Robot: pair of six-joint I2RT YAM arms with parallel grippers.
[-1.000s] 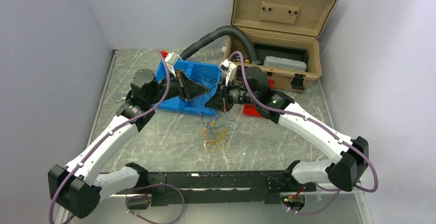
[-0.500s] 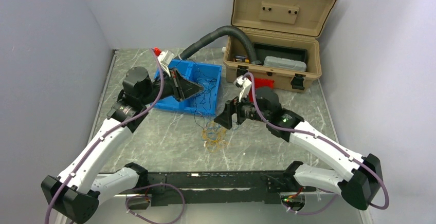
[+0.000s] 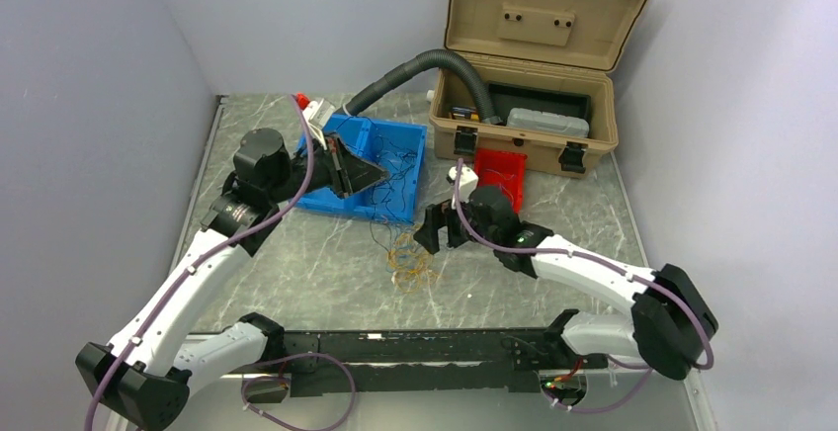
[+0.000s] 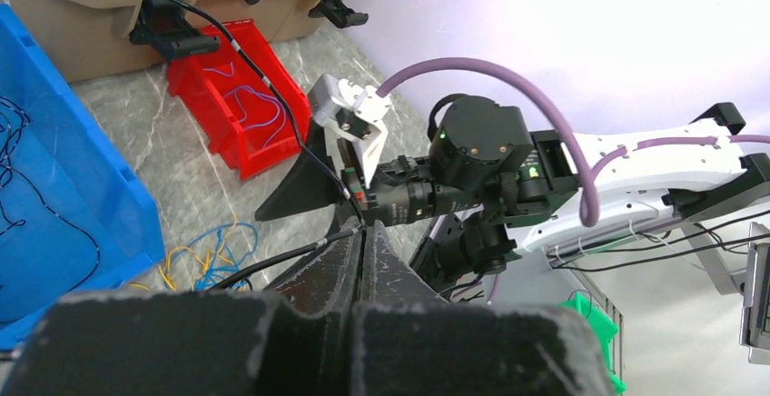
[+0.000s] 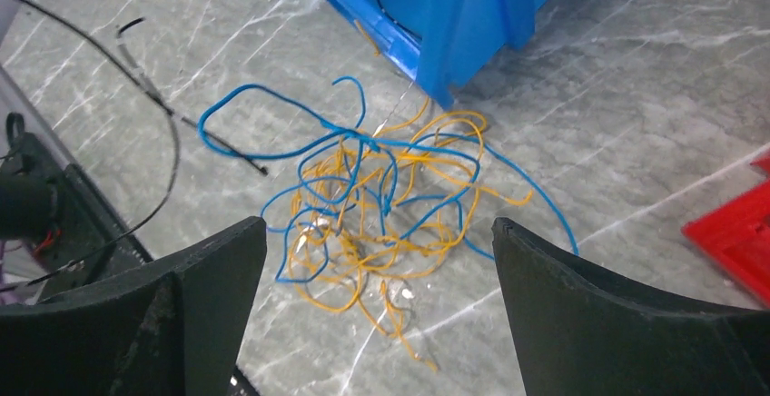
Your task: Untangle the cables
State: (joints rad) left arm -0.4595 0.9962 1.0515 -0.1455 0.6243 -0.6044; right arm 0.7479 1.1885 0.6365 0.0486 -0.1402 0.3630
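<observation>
A tangle of thin yellow-orange and blue cables (image 3: 410,258) (image 5: 390,205) lies on the marble table in front of the blue bin (image 3: 390,139). My right gripper (image 3: 427,228) (image 5: 378,228) hovers just above the tangle, jaws wide open and holding nothing. My left gripper (image 3: 380,169) (image 4: 365,228) is raised over the blue bin's near edge, shut on a thin black cable (image 4: 269,85) pinched at its tips. One end of that cable trails back toward the tan case. More black cables hang over the blue bin's front wall.
A tan case (image 3: 534,55) stands open at the back right, with a grey corrugated hose (image 3: 415,65) arching from it. In front of the case a red bin (image 3: 499,172) (image 4: 236,114) holds a few thin wires. A loose black wire (image 5: 154,96) lies left of the tangle.
My right gripper has opened, left the left gripper's side and dropped toward the near side over the tangle. The left gripper shifted slightly left and stays shut on the black cable.
</observation>
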